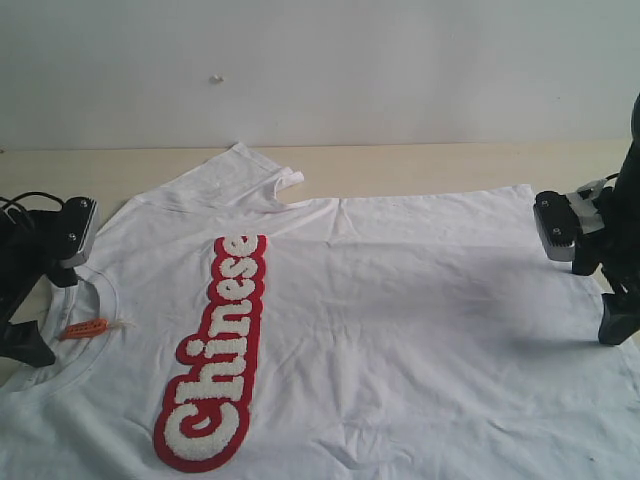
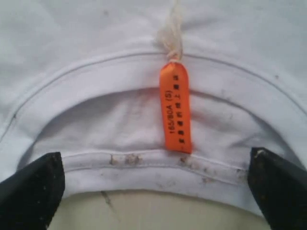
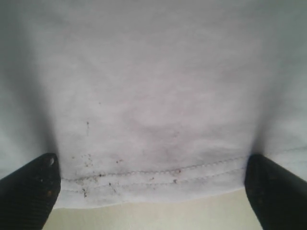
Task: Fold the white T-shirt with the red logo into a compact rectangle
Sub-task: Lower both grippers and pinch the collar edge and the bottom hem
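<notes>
Beige table [image 1: 420, 165]: white T-shirt [image 1: 400, 300] flat, red logo [image 1: 215, 350] up. Left gripper [image 2: 153, 191] wide at collar [image 2: 96, 165], right gripper [image 3: 153, 191] wide at hem [image 3: 144, 178].

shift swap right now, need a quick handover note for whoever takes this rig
Left gripper: open, jaws wide at the collar near the orange tag, holding nothing.
Right gripper: open, at the bottom hem, holding nothing.
White T-shirt: spread flat on the table, red logo face up.
Done: no fold made yet.
Left: grip collar and hem, then every fold down to a compact rectangle.
</notes>
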